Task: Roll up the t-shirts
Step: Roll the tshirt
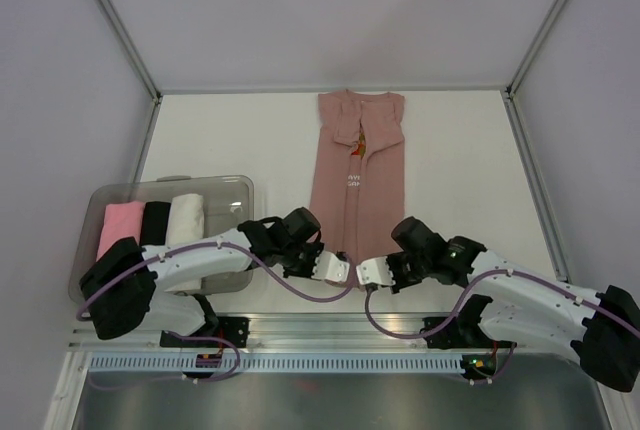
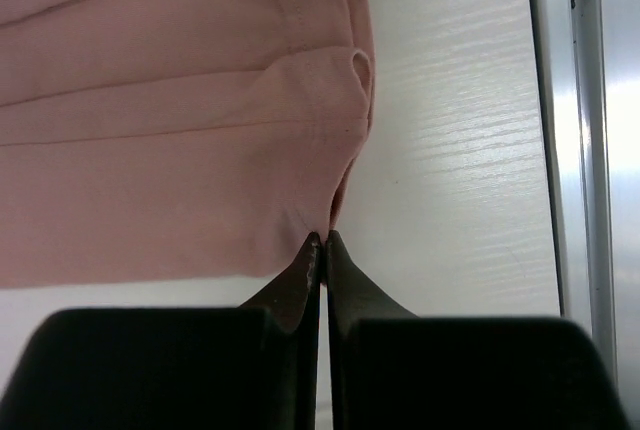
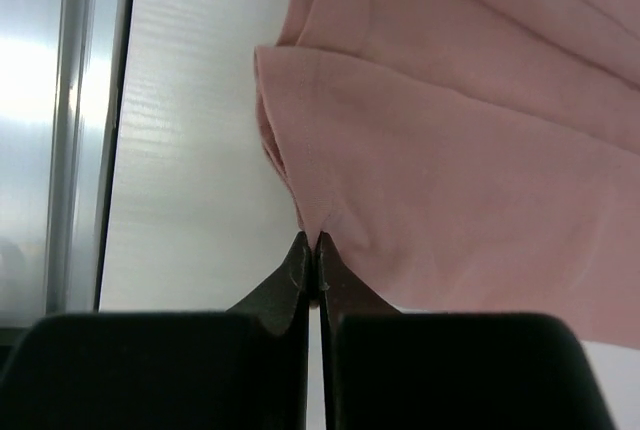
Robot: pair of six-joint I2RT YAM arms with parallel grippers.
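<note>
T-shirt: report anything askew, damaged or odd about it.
Nothing stands out. The t-shirt lies straight, folded into a long strip; only its near hem corners pucker where the left fingers and right fingers pinch them.

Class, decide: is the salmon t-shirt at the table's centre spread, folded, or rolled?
Folded: the t-shirt lies flat as a long narrow strip, sides folded inward, not rolled.

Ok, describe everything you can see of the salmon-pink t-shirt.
The t-shirt is dusty salmon-pink soft cloth, folded lengthwise into a narrow strip, lying flat on the white table, sleeves at the far end. A small print shows on the chest. The left gripper and right gripper are shut on its near hem corners.
</note>
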